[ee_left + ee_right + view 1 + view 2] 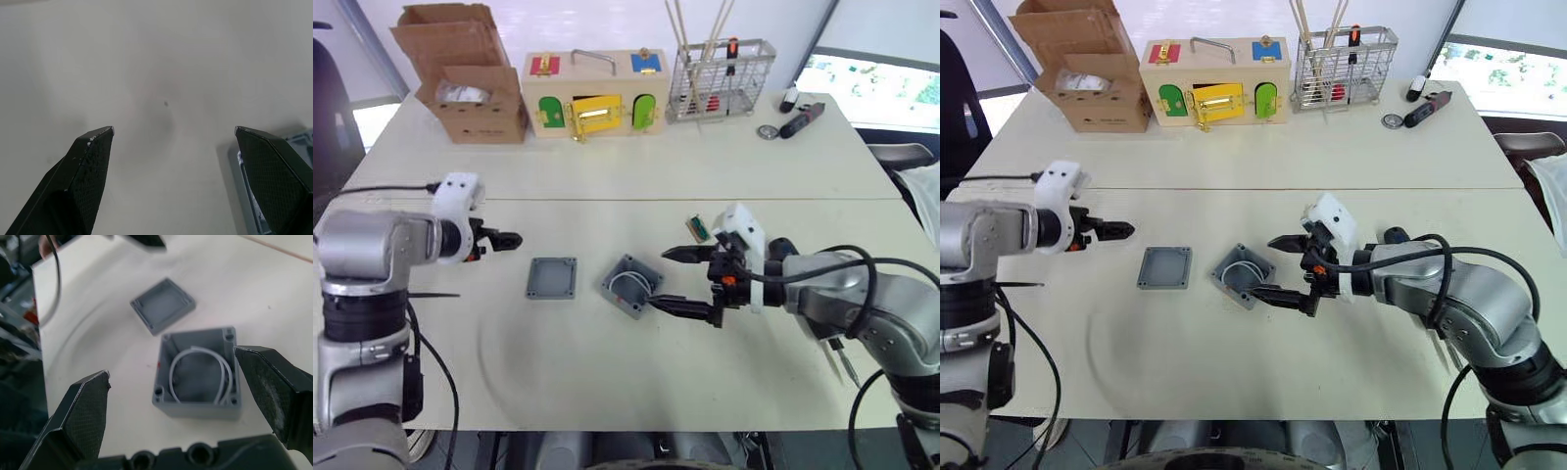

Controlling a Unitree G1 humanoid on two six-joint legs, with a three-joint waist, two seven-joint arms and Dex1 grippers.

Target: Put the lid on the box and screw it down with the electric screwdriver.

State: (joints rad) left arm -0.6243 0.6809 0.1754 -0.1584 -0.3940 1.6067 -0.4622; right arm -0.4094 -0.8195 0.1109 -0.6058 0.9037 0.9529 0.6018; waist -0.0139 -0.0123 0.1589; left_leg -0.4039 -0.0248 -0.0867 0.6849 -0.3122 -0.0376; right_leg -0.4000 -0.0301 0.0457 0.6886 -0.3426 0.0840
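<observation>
A wide pale table [607, 176] takes up most of the room in front of the robot. Along its far edge sits an open brown cardboard box [465, 73], next to it a wooden box with coloured doors [595, 93], then a wire basket [720, 80] holding sticks and tools. Further to the right, near the far corner, a dark tool [801, 119] lies flat, well away from both arms, with a small round metal piece [768, 131] just beside it; the electric screwdriver lies on the near half, under the right arm.

On the near half, the right gripper [682, 279] reaches in from the right with its two black fingers spread wide, one on either side of the box's near corner and not pressing on it. The box [632, 285] stands open-topped on the table, turned at an angle, a white wire curled inside; a red mark shows on one wall in the right wrist view. The lid [552, 277] lies flat just to the left of the box, apart from it, rim side up.

The left gripper [505, 238] hovers left of the lid and a little further back, its fingers parted wide over bare tabletop, holding nothing. A small green part [698, 228] rests on the table behind the right gripper.
</observation>
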